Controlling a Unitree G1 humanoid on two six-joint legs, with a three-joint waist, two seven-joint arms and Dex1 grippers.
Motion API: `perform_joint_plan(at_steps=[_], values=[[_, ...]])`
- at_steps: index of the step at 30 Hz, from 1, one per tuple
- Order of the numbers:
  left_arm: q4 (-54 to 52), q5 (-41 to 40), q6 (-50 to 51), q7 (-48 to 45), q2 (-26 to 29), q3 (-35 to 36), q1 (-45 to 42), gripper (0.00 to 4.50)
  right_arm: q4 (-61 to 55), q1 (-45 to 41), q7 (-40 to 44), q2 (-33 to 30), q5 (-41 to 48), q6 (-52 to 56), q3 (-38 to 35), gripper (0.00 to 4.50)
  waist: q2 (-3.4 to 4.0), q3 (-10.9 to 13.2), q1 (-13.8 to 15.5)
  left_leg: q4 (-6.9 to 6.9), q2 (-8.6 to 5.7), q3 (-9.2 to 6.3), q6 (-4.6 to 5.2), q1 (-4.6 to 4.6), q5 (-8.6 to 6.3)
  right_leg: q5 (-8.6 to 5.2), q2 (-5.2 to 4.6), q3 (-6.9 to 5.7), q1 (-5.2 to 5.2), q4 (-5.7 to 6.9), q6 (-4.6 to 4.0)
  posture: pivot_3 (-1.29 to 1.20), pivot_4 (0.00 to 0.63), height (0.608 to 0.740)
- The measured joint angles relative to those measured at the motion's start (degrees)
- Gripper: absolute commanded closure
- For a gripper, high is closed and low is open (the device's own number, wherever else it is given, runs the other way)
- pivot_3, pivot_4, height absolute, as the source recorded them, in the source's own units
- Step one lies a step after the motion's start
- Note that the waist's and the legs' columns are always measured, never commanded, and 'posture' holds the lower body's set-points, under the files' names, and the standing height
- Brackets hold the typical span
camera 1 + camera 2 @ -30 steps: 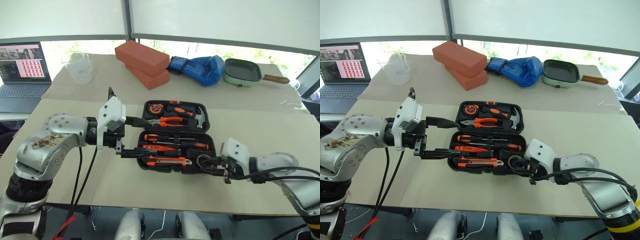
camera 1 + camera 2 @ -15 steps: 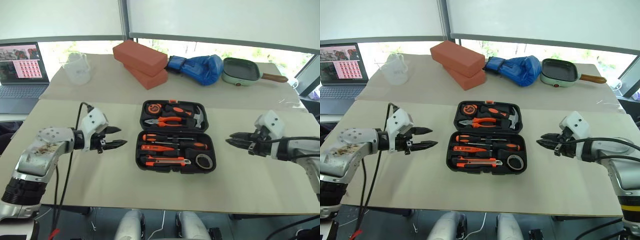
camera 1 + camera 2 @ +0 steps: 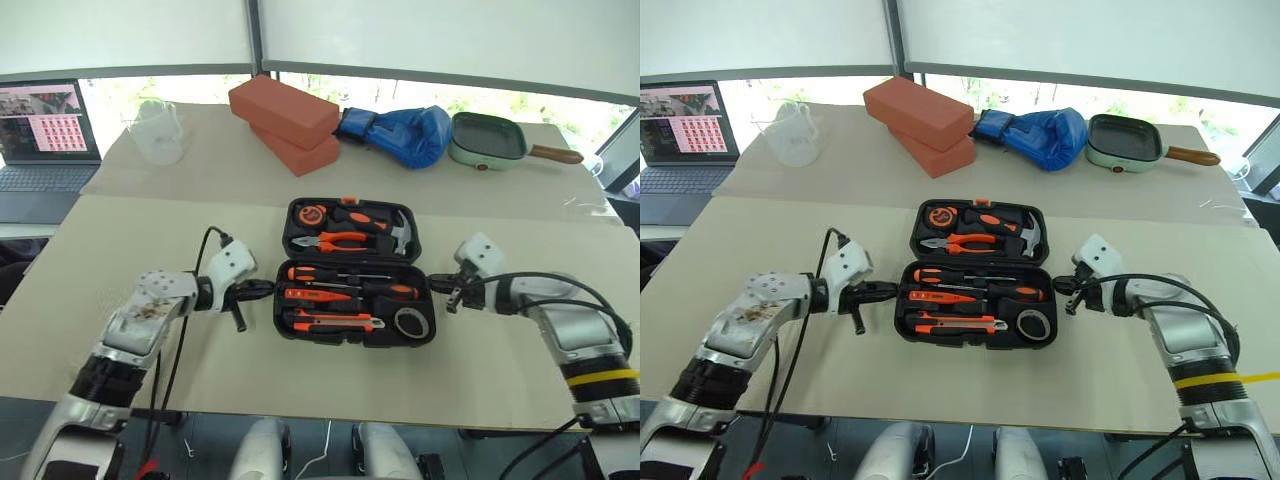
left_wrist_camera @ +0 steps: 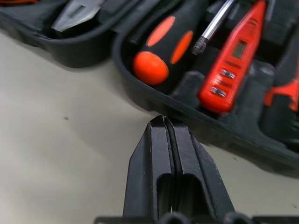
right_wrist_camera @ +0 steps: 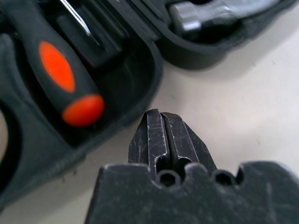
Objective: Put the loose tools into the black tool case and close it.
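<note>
Tools stowed; closing the case is next.
The case (image 3: 355, 272) lies open at frame centre, tools (image 3: 335, 297) slotted inside. The left gripper (image 3: 262, 288) and right gripper (image 3: 436, 287), both clenched and empty, flank it; the far half likely needs folding over.

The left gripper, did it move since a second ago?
Yes. The left gripper dropped from above the tool case to beside the case's left edge, and its fingers closed.

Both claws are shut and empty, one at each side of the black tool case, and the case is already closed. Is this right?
Not quite: the black tool case lies open, tools visible in its slots, as the left eye view shows. The left claw and right claw are indeed shut and empty, one at each side.
</note>
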Motion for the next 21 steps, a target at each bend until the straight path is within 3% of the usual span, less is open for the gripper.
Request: perform_joint_plan(at_steps=[5, 12, 19, 20, 21], values=[[-2.9, -1.2, 1.8, -2.2, 1.8, 2.0, 2.3, 4.43, -6.3, 4.3, 2.4, -1.3, 0.7, 0.9, -1.1, 4.5, 0.01, 0.0, 0.0, -0.08, 0.03, -0.03, 0.0, -0.05, -0.01, 0.0, 0.01, -0.02, -0.07, -0.03, 0.0, 0.0, 0.15, 0.738], [-15.7, -7.1, 7.0, -8.6, 8.5, 4.7, 13.1, 4.43, -19.7, 16.5, 4.8, -5.2, 4.0, 3.9, -5.1, 4.5, 0.02, 0.0, 0.0, -0.08, 0.07, -0.04, 0.05, -0.05, -0.1, -0.01, -0.03, -0.03, -0.02, -0.12, 0.0, 0.0, 0.15, 0.738], [-21.3, -6.8, 7.0, -8.0, 11.0, 6.4, 19.6, 4.43, -28.8, 25.4, 4.2, -6.0, 5.2, 5.6, -8.2, 4.5, 0.04, 0.0, 0.1, -0.04, 0.07, -0.02, 0.04, 0.08, -0.1, -0.02, -0.01, -0.02, 0.07, -0.08, -0.02, 0.0, 0.15, 0.738], [-21.3, -6.8, 7.2, -7.3, 11.0, 6.3, 19.7, 4.19, -29.1, 25.7, 3.8, -5.7, 5.2, 5.7, -8.3, 4.5, 0.04, 0.0, 0.1, -0.03, 0.07, -0.03, 0.04, 0.09, -0.09, -0.02, -0.01, -0.02, 0.08, -0.06, -0.02, 0.0, 0.15, 0.738], [-21.4, -6.8, 8.1, -6.5, 11.0, 6.2, 19.7, 3.92, -29.3, 25.8, 3.5, -5.6, 5.4, 6.1, -8.4, 4.21, 0.04, 0.0, 0.1, -0.02, 0.07, -0.03, 0.04, 0.09, -0.09, -0.02, 0.0, -0.01, 0.08, -0.05, -0.02, 0.0, 0.15, 0.738]])
